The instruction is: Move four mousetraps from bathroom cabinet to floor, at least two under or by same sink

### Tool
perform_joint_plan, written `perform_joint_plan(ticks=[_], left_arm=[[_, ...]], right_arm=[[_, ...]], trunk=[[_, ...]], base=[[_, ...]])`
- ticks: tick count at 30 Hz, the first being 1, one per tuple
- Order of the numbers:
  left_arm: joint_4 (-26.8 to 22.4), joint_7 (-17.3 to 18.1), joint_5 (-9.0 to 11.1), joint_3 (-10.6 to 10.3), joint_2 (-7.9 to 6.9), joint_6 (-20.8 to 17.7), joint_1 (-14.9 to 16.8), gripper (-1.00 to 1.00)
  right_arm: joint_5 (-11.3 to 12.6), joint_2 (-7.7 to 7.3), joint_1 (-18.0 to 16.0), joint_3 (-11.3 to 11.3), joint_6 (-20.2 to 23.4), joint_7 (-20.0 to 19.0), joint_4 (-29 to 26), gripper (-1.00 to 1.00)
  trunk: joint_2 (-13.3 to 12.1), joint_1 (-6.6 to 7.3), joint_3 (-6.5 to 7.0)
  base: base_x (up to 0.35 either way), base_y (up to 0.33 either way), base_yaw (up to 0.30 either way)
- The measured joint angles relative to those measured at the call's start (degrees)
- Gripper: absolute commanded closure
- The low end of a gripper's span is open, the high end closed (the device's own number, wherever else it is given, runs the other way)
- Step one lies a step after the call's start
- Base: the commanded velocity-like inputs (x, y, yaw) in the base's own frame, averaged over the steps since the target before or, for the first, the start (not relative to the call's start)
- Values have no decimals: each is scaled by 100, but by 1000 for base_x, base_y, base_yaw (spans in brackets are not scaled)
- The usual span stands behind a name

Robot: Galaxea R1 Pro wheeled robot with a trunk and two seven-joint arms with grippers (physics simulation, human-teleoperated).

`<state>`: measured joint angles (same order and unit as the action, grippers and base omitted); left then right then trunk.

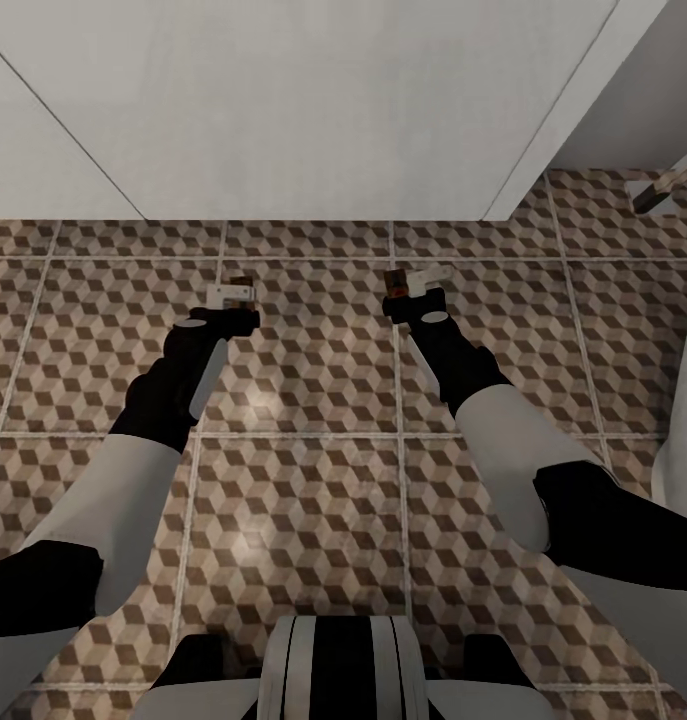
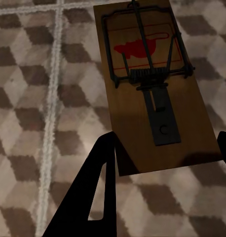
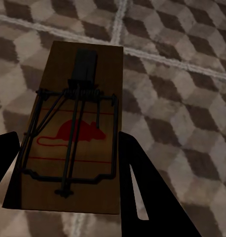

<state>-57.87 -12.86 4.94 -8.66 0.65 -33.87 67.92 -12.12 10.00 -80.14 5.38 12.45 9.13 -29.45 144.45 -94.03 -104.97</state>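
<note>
Tan wood fills both sets of jaws: the left gripper (image 1: 235,298) grasps one mousetrap (image 2: 152,84) by its short end, the right gripper (image 1: 415,283) another mousetrap (image 3: 73,143) across its sides. Both hang above the cube-patterned bathroom floor (image 1: 303,500), boards pointing toward the white wall (image 1: 313,110); nothing blocks lowering them.

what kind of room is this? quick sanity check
Probably a bathroom. The floor is cube-pattern tile with pale grout, a plain white panel rises ahead, and a white rounded fixture, only partly visible, sits at the right edge. Each hand carries a mousetrap.
</note>
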Motion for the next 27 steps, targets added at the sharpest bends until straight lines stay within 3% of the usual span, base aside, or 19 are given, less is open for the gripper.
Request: perform_joint_plan(ticks=[14, 22, 27], left_arm=[[208, 0, 7, -15, 141, 0, 0, 100], [233, -6, 9, -344, 216, 1, 0, 100], [236, -8, 6, -429, 224, 0, 0, 100]], right_arm=[[-1, 0, 0, 0, 0, -1, 0, 100], [0, 0, 0, 0, 0, -4, 0, 100], [0, 0, 0, 1, 0, -4, 1, 100]], trunk=[[0, 0, 0], [0, 0, 0], [0, 0, 0]], base=[[0, 0, 0], [0, 0, 0], [0, 0, 0]])
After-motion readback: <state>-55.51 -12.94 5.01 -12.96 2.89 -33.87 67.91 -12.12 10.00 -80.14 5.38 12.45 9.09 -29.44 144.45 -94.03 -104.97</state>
